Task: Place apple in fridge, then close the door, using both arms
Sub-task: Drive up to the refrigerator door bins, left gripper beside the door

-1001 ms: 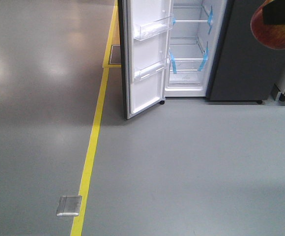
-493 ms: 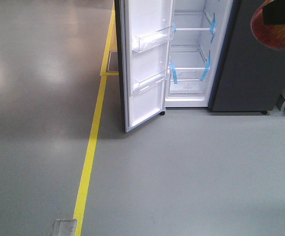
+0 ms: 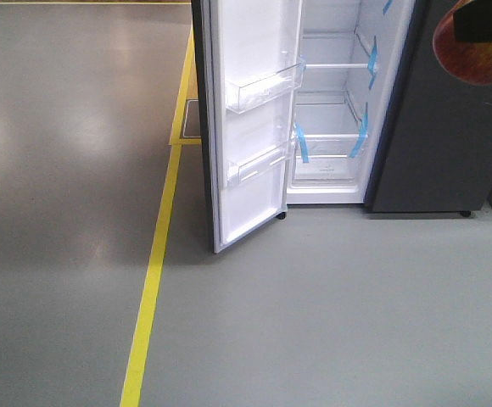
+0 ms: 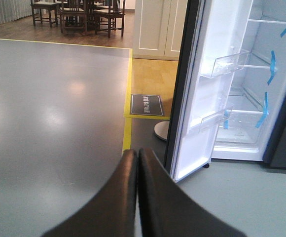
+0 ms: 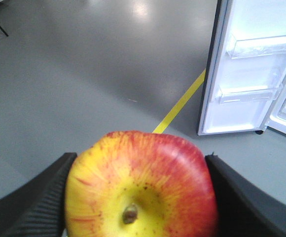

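Glossy round apple (image 5: 140,185) between ribbed jaws

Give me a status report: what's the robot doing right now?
Right gripper shut on the apple. Left gripper shut, empty. Fridge ahead, door wide open, apple not yet inside. Nothing visible on the floor in between.

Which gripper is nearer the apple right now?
Right. The right gripper is shut on the apple, one finger on each side. The left gripper is shut and empty, aimed at the floor near the open fridge door, with no apple in its view.
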You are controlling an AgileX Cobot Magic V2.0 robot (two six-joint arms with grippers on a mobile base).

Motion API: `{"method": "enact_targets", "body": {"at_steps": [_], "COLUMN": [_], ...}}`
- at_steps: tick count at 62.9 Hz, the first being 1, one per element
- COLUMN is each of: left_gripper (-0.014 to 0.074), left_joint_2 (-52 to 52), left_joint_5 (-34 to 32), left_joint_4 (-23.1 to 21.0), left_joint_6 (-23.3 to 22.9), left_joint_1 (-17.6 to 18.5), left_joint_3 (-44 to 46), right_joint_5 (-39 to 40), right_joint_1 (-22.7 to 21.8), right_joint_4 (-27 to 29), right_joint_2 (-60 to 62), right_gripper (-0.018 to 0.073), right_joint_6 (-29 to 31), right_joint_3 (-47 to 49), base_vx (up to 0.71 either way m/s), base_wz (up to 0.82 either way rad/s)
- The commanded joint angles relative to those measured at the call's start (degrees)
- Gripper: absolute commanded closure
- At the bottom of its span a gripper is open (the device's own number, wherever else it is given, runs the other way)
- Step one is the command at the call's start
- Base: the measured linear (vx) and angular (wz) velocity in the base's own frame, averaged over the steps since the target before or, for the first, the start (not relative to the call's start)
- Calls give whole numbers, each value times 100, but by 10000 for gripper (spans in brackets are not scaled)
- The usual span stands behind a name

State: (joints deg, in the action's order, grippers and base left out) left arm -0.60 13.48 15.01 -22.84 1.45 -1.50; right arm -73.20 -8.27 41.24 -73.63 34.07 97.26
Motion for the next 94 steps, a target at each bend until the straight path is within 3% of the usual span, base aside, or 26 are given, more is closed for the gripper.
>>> {"method": "enact_targets", "body": {"at_steps": [1,94], "left_gripper": [603,603], "left_joint_2": [-82,-82], "left_joint_5": [-404,-404], "left_joint_4": [-14,-14], "left_joint_6": [-4,-4], "left_joint_1": [36,36], "left_joint_3": [-159,-159], "right_joint_5": [14,14], "right_joint_1": [-21,-21], "right_joint_4": [280,280], "right_joint_2": [139,139], "right_gripper": [566,566], "right_joint_6": [31,31], "right_joint_3": [172,172], "base_vx": [24,19], "base_wz": [0,0]}}
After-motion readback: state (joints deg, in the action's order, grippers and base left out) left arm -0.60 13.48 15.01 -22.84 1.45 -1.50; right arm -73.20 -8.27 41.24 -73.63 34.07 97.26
